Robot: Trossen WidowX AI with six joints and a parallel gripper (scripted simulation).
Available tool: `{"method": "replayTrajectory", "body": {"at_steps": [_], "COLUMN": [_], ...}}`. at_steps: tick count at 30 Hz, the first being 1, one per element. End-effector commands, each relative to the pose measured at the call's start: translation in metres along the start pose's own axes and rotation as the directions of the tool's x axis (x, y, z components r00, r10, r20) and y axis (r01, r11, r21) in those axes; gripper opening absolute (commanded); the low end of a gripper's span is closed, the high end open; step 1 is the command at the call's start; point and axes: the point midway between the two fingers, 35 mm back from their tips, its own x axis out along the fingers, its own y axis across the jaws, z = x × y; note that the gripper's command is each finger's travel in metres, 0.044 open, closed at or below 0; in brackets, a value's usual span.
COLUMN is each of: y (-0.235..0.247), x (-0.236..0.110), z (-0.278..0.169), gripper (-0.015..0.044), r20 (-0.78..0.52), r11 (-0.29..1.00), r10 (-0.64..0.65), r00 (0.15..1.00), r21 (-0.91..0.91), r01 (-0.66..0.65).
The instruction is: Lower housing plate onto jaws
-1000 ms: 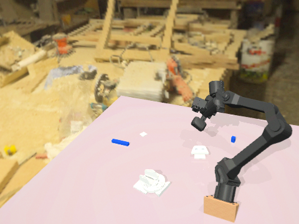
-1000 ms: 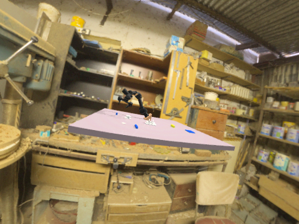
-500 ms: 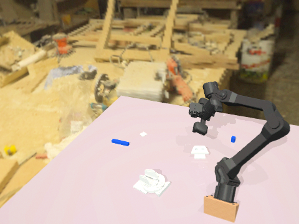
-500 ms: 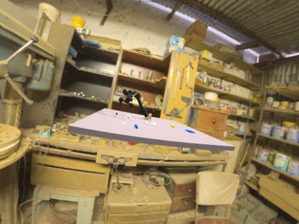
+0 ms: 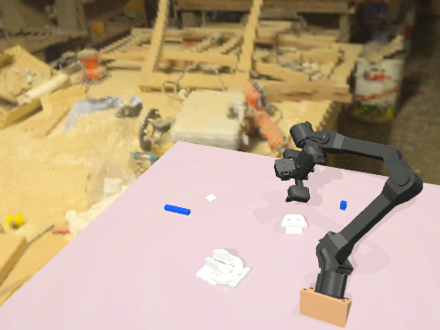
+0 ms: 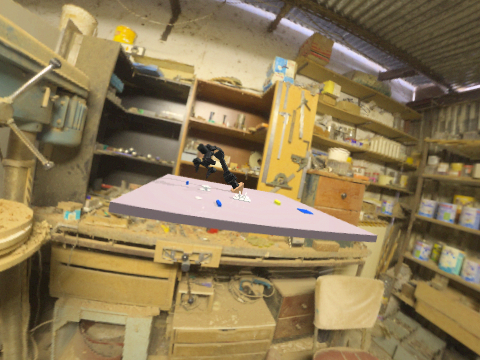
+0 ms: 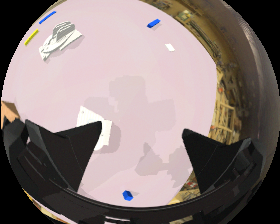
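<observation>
The housing plate (image 5: 293, 218) (image 7: 91, 119) is a white piece with small holes, apart from the jaw assembly. In the wrist view the left finger covers part of it. The white base (image 5: 235, 278) (image 7: 48, 48) bears two upright white jaws (image 5: 222, 256) (image 7: 64, 30); the pins and stubs are too small to make out. My gripper (image 5: 296, 195) (image 7: 144, 130) is open and empty. It hangs above the table, beyond the housing plate as seen from the arm's base, well away from the jaws.
A blue bar (image 5: 177, 210) (image 7: 153, 23) and a thin white square (image 5: 211, 197) (image 7: 170, 47) lie beyond the jaws. A small blue block (image 5: 343, 205) (image 7: 128, 195) lies beyond the plate on its other side. A yellow bar (image 7: 31, 37) and another blue piece (image 7: 47, 17) lie past the base.
</observation>
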Motion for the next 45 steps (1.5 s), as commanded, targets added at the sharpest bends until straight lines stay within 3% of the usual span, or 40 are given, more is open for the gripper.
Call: {"method": "replayTrajectory", "body": {"at_steps": [1,22,45], "y": [0.005,0.030,0.049], "x": [0.000,0.001,-0.006], "z": [0.001,0.005,0.005], "gripper": [0.0440,0.0440,0.0440], "r20": [-0.017,-0.098,-0.215], "r11": [0.996,0.876,0.565], "r10": [0.035,0.180,0.285], "r00": [0.999,0.979,0.934], "r21": [-0.084,-0.437,-0.749], "r01": [-0.037,-0.205,-0.345]}}
